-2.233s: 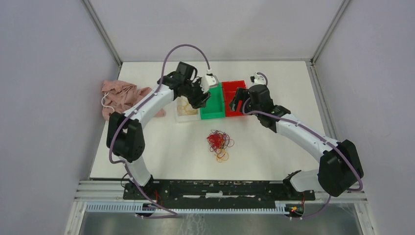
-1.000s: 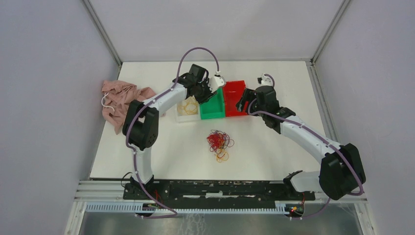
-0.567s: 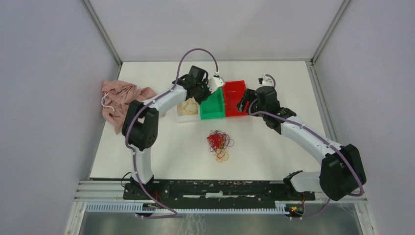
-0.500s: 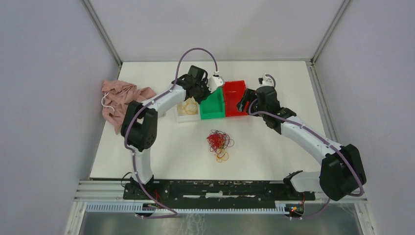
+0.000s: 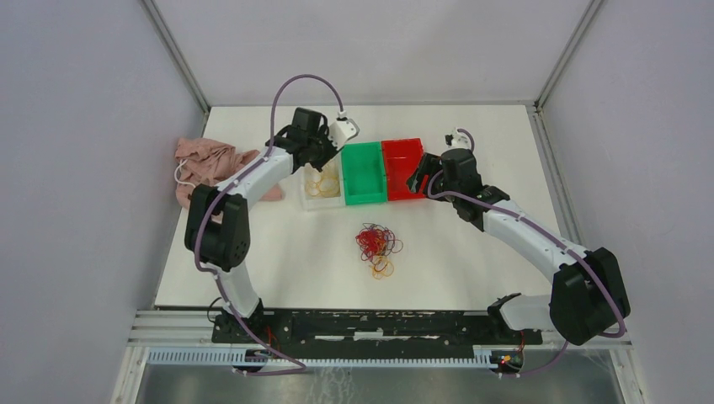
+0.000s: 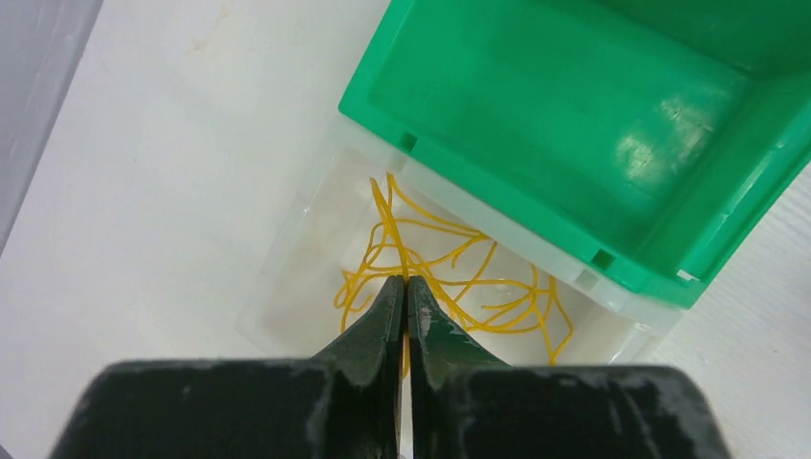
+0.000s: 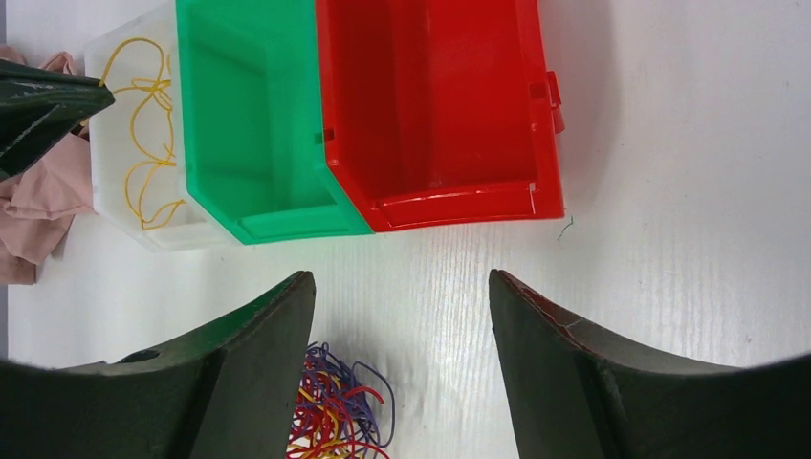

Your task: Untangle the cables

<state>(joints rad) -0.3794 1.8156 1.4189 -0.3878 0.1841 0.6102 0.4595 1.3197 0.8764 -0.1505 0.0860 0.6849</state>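
Observation:
A tangle of red, yellow and dark purple cables (image 5: 376, 247) lies mid-table; its top shows in the right wrist view (image 7: 335, 421). Several yellow cables (image 6: 459, 287) lie in a clear bin (image 6: 287, 258), also seen from above (image 5: 310, 200). My left gripper (image 6: 404, 280) hangs over that bin (image 5: 322, 168), shut on a yellow cable whose strand runs between the jaws down into the bin. My right gripper (image 7: 402, 277) is open and empty, above the table in front of the red bin (image 5: 418, 177), with the tangle below its left finger.
A green bin (image 5: 364, 171) and a red bin (image 5: 402, 164) stand side by side right of the clear bin, both empty in the right wrist view (image 7: 249, 115) (image 7: 440, 105). A pink cloth (image 5: 210, 168) lies at the table's left edge.
My left gripper has shifted a little left over the clear bin, from near its edge with the green bin. The right arm and the tangle have stayed put.

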